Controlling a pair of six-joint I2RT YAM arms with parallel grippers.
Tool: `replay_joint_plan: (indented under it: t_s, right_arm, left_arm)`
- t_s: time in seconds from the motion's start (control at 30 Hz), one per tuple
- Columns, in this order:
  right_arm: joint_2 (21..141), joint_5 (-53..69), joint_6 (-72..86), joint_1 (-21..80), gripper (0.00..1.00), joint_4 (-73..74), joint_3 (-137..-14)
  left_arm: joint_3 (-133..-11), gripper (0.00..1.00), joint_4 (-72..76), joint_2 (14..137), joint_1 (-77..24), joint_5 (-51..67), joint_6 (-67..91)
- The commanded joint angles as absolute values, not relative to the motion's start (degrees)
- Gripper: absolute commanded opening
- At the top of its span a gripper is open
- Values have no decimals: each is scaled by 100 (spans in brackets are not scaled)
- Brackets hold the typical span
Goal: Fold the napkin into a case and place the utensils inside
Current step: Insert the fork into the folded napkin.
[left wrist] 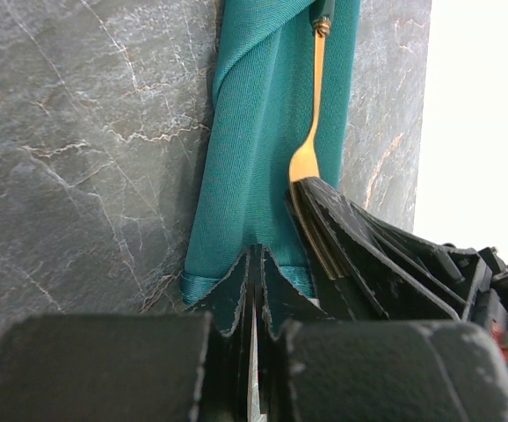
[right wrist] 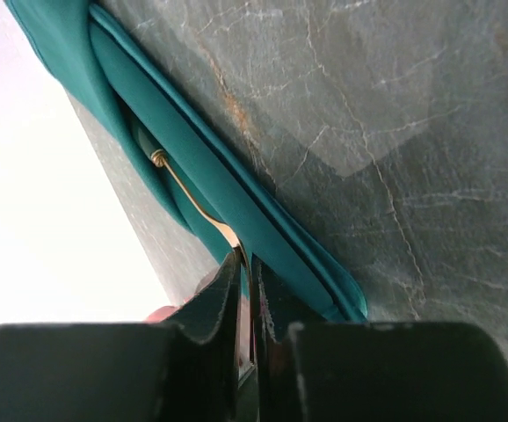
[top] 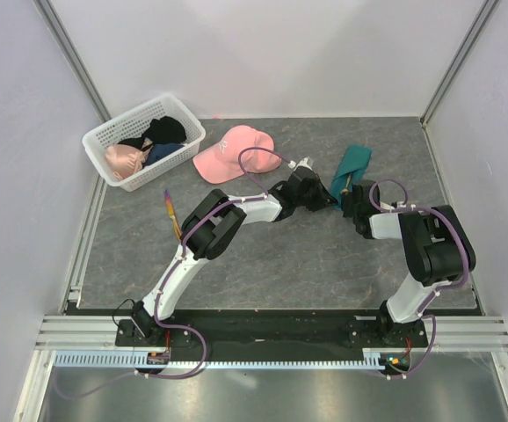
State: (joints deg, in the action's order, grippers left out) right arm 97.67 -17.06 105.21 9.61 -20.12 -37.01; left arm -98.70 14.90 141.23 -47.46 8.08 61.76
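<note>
At nine o'clock the purple-and-orange piece (top: 171, 211) lies on the worktop (top: 263, 255), not yet packed. The left pincer (left wrist: 254, 259) is clenched, touching the folded case (left wrist: 254, 132) at two o'clock. The right pincer (right wrist: 245, 264) grasps the fork (left wrist: 311, 132), handle already tucked inside.

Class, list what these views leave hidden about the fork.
Tines of the gold-headed, dark-handled fork: left wrist view, covered by the right gripper.
Fork handle: cut off by that view's top edge; right wrist view, mostly tucked inside the folded teal-green cloth napkin.
Top view: all but the fork's gold neck.
</note>
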Motion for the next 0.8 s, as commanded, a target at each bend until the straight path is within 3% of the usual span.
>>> replay_joint_plan:
  t_s: [0.0,0.1,0.3,0.33,0.43,0.77]
  right_arm:
    - [9975,-1854,10600,984,15,-2012,-3937]
    - [10028,-1846,10582,984,17,-1995,-3981]
    - [9774,-1723,10372,976,40,-1435,-4069]
    - [9721,-1679,10354,976,50,-1267,-4139]
    - [9554,-1521,10300,976,59,-967,-4166]
    - [9115,-1169,10187,993,78,-255,-4166]
  left_arm:
    - [-9694,2,984,13966,-4843,800,6188]
    - [-9694,2,984,13957,-4843,817,6196]
    - [-9738,2,967,13948,-4834,791,6161]
    - [-9738,2,967,13940,-4834,800,6161]
    - [-9738,2,967,13939,-4834,800,6179]
    - [-9765,2,967,13922,-4834,800,6231]
